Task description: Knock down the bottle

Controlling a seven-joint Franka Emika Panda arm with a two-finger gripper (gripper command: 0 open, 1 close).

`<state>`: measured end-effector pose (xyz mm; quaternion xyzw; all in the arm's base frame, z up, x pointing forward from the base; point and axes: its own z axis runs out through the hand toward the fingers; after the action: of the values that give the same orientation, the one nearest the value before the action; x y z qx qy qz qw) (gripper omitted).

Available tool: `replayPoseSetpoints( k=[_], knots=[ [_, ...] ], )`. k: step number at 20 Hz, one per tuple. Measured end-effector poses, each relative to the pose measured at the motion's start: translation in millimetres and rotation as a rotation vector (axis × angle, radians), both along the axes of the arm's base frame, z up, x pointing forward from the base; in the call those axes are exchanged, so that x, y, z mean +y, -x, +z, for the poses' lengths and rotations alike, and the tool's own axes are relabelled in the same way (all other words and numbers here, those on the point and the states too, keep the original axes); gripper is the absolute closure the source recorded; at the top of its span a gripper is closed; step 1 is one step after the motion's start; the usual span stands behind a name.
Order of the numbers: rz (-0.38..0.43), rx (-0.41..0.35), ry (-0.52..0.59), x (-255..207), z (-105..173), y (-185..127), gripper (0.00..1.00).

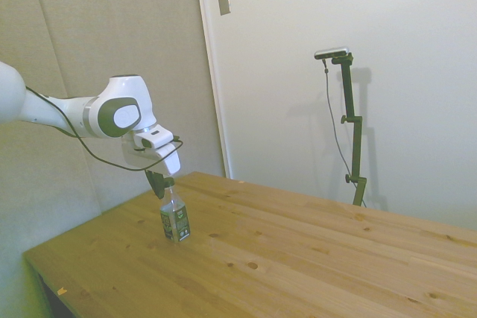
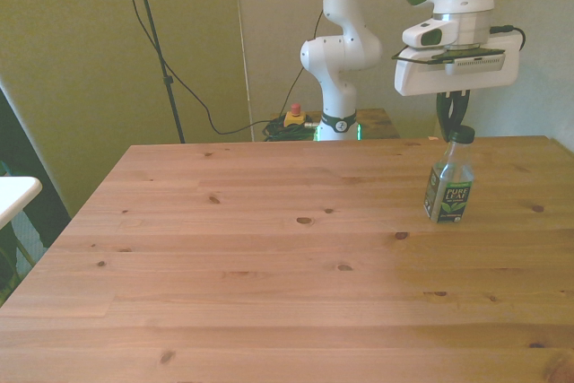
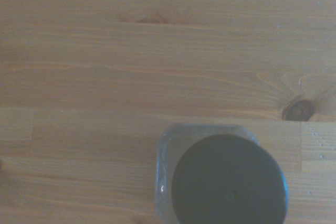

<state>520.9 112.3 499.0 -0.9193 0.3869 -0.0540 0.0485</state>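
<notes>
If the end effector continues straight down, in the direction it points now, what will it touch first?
Most likely the shoulder of the bottle. The end effector hangs right beside the upright bottle's cap, and the wrist view looks straight down onto the cap. How much gap remains between them cannot be told. The table lies below.

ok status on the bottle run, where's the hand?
Hand right beside the bottle's cap, fingers' state unclear. Bottle upright on the table, not knocked yet. Nothing else near it.

bottle (image 1: 174, 217) upright on the table (image 1: 298, 258)
the gripper (image 1: 159, 182) hangs right beside its cap, arm reaching in from the left.
</notes>
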Motion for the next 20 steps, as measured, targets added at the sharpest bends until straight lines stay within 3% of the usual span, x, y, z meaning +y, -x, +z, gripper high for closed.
replayPoseSetpoints(
  k=[10, 20],
  knots=[
    [-0.029, 0.029, 0.025, -0.5, 9.7, -59.6, 1.0],
    [-0.065, 0.038, 0.045, 0.2, 1.4, -113.3, 1.0]
  ],
)
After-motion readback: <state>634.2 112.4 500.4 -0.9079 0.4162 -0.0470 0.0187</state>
